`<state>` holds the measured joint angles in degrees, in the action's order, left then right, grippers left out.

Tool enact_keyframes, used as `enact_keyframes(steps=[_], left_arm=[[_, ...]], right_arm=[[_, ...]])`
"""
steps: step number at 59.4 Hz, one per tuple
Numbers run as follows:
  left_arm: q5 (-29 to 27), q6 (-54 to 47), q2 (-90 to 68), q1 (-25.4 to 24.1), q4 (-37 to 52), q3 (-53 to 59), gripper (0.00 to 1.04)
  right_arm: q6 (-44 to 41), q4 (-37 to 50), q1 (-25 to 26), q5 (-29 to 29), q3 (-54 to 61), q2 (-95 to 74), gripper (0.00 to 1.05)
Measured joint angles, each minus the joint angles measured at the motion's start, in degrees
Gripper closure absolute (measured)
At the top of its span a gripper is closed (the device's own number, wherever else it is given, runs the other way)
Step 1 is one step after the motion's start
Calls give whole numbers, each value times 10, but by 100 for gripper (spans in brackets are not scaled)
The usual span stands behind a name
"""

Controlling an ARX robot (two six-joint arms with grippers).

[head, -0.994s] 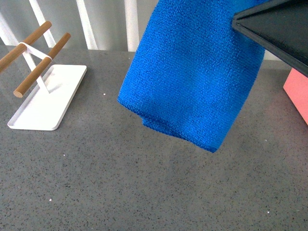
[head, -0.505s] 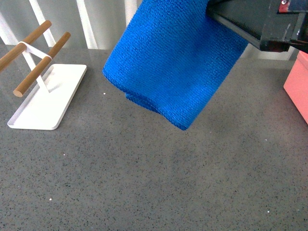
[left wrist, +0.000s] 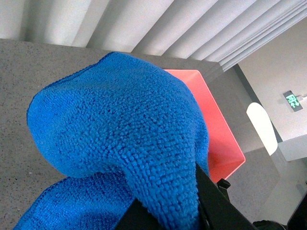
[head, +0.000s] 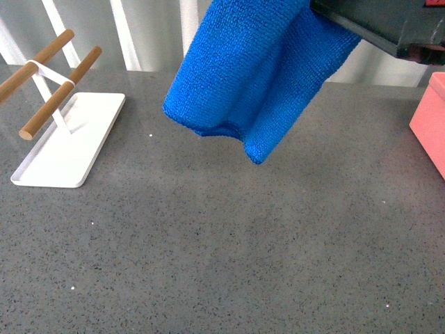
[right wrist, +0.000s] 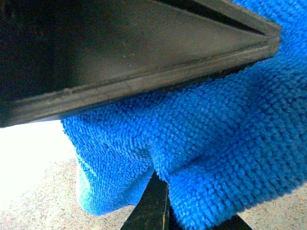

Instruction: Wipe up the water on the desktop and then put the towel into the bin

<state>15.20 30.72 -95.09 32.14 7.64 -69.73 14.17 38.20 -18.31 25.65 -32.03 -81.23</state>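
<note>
Bright blue plush microfibre towel hangs in the air, its lowest fold clear of the dark grey speckled stone-like desktop. Left gripper: black fingers pressed together on a bunch of cloth. Right gripper: a dark wedge lies along the pile; clamped or not, cannot tell. No water visible, so the step is judged to be the carry to the salmon-pink straight-walled plastic bin. To do it well: firm pinch, bring the hanging fold over the thin rim, centre above the opening, only then release. Front view alone shows the flat white tray with wooden bars, far left, and just a corner of the bin. Left wrist view alone shows the bin's open inside beyond the towel. Right wrist view gives mostly cloth.
</note>
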Motion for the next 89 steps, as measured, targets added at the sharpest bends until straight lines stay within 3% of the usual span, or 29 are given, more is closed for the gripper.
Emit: enact_keyframes(steps=[17,34,51,57,66,77,87,89], left_arm=[[4,3,0,-8,-4,0,98],[16,26,7,-44,-4,2,51],[18,-5,9,-149,14,45,5],[54,-50,44,-192,50,136,7],[106,-90,168,-209,74,271,7],[156,-131,320,-264,17,382,7],[204,-185,409,-357,-39,426,7],[151,-208,418,-355,5,448,11]], right_arm=[[3,-23,35,24,0,29,101],[12,-41,62,34,-4,59,101],[13,-58,101,43,-8,78,101],[10,-70,121,49,-8,86,101],[-7,-82,137,67,-8,94,101],[-22,-96,153,70,-8,95,101],[-34,-103,149,64,-8,96,101],[-36,-105,146,60,-8,97,101]])
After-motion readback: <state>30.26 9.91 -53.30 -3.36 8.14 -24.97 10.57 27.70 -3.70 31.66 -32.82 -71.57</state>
